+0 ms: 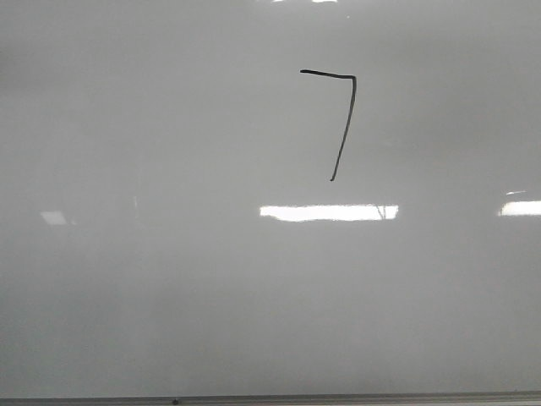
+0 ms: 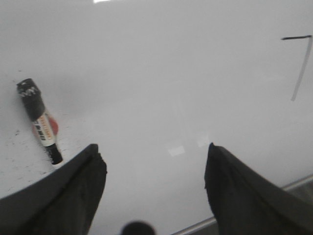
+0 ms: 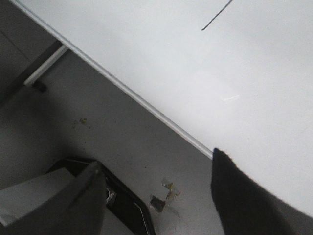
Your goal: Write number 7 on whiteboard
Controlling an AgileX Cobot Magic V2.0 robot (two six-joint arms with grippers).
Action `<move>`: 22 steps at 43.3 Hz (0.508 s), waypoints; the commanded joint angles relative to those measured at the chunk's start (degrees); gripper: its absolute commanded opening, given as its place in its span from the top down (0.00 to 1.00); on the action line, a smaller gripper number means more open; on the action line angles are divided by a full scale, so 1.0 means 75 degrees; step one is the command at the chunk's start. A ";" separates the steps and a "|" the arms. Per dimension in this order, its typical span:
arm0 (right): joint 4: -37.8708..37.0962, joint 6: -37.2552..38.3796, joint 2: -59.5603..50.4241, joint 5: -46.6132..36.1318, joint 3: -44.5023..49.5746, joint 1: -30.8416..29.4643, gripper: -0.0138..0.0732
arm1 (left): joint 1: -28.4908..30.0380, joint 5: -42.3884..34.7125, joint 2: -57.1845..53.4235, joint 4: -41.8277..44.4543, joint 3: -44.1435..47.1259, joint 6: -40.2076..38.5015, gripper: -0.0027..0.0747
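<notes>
The whiteboard (image 1: pixel 169 279) fills the front view, glossy pale grey with a thin metal strip along its near edge. The number 7 (image 1: pixel 345 118) is drawn on it in thin black line, right of centre and toward the far side. It also shows in the left wrist view (image 2: pixel 301 63), and its lower tip shows in the right wrist view (image 3: pixel 215 20). A black marker (image 2: pixel 40 122) with a white label lies flat on the board. My left gripper (image 2: pixel 152 154) is open and empty above the board, apart from the marker. My right gripper (image 3: pixel 155 169) is open and empty over the board's edge (image 3: pixel 146 105).
Bright rectangular light reflections (image 1: pixel 328 212) lie on the board. Beyond the board's edge the right wrist view shows grey floor (image 3: pixel 122 147), a white frame leg (image 3: pixel 46 64), a black base (image 3: pixel 128 205) and small scraps (image 3: pixel 164 196).
</notes>
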 commanded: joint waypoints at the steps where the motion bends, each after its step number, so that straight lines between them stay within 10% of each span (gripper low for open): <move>1: -0.0120 0.0283 -0.0547 -0.0532 0.0122 -0.0052 0.36 | -0.0506 -0.0304 -0.0791 -0.0124 0.0265 0.0015 0.40; 22: -0.0285 0.0474 -0.1733 -0.1272 0.1457 -0.0052 0.39 | -0.0975 -0.0460 -0.2651 -0.0141 0.1767 0.0015 0.40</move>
